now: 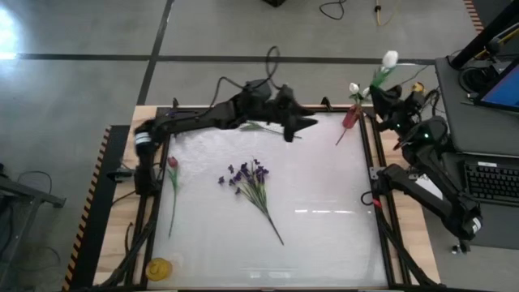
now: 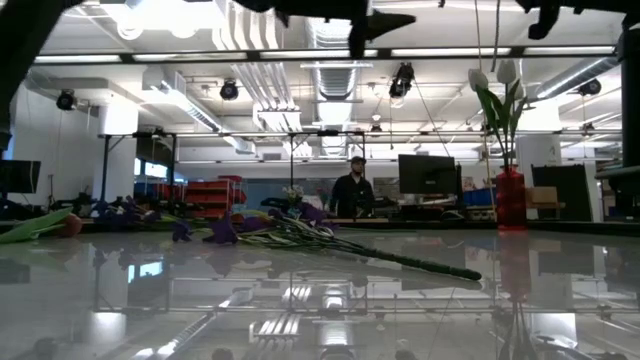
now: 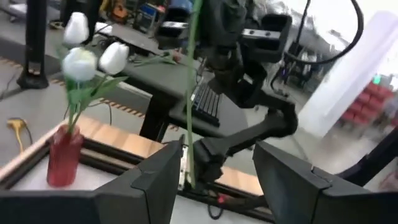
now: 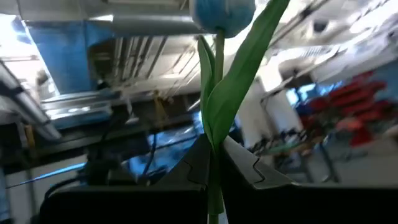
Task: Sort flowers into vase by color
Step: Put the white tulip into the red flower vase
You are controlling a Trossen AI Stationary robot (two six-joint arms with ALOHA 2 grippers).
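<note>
Worktop (image 1: 324, 243): glossy white sheet inside a dark frame, on a wooden base. Desk with a keyboard (image 1: 491, 180) stands just beside its right edge. Small yellow object (image 1: 158, 267) sits at the near left corner of the frame. In the low view a person (image 2: 351, 190) in dark clothes stands well behind the worktop, among monitors and red bins.

Red vase (image 1: 350, 116): stands at the far right corner of the worktop, leaning in the overhead view. It holds white tulips (image 3: 93, 59) on green stems; the left wrist view shows three buds above its neck.

Purple spray (image 1: 253, 182): lies flat near the middle of the worktop, blossoms toward the far left, bundled green stems running toward the near right. Nothing touches it.

Pink-red bud (image 1: 172, 163): lies along the left edge, bud at the far end, thin stem running toward the near side, just beside the frame rail.

Left arm: reaches from the left side across the far edge. Left hand (image 1: 302, 124) hangs above the worktop's far middle, pointed toward the vase. Its fingers are spread, with the gap between them empty; a thin green stem (image 3: 190, 93) hangs beyond them, from the tulip in the right hand.

Right arm: folded at the right edge, wrist raised beside the vase corner. Right hand (image 4: 214, 163) is pressed together on a white tulip (image 1: 389, 59), pinching its stem high up; one long green leaf rises beside the bud, which stands beyond the worktop's far right corner.
</note>
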